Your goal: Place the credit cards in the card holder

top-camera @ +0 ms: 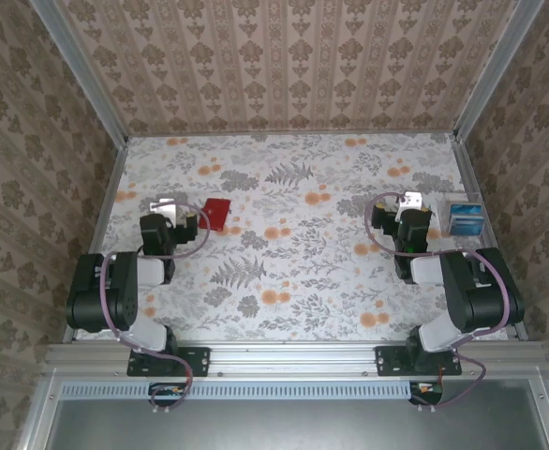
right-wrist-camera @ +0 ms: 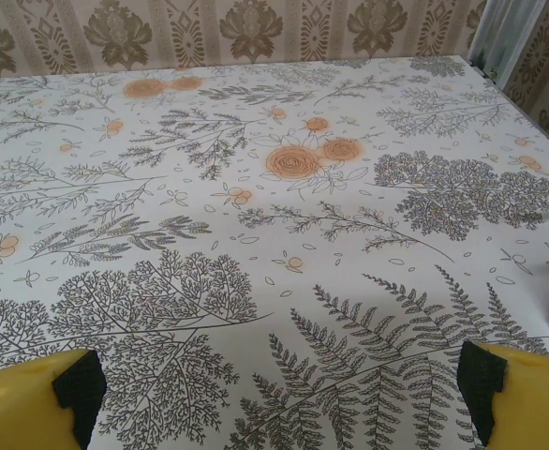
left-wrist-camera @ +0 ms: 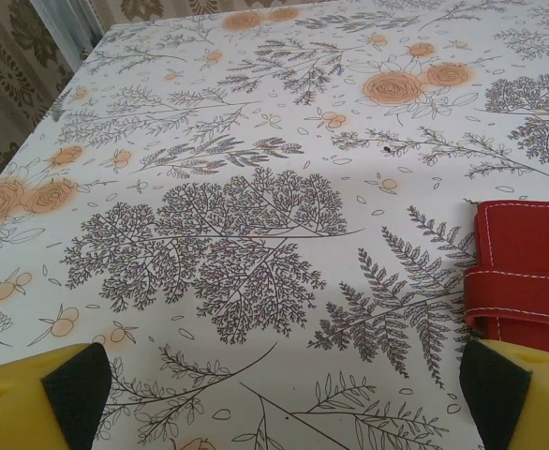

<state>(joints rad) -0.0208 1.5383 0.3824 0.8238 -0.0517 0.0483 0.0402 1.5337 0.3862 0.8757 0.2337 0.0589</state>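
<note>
- My left pincer (left-wrist-camera: pixel 284 389) is apart, beside the red card holder (left-wrist-camera: pixel 526 272).
- My right pincer (right-wrist-camera: pixel 279 394) is apart, near the credit cards (top-camera: pixel 464 223) in a clear box (top-camera: pixel 466 199) at the desk's (top-camera: pixel 303 272) right edge.

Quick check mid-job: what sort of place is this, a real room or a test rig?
Probably a staged robot test cell: wallpaper panels boxed in by aluminium frame posts, a floral-covered table, and a metal mounting rail along its near edge.
</note>
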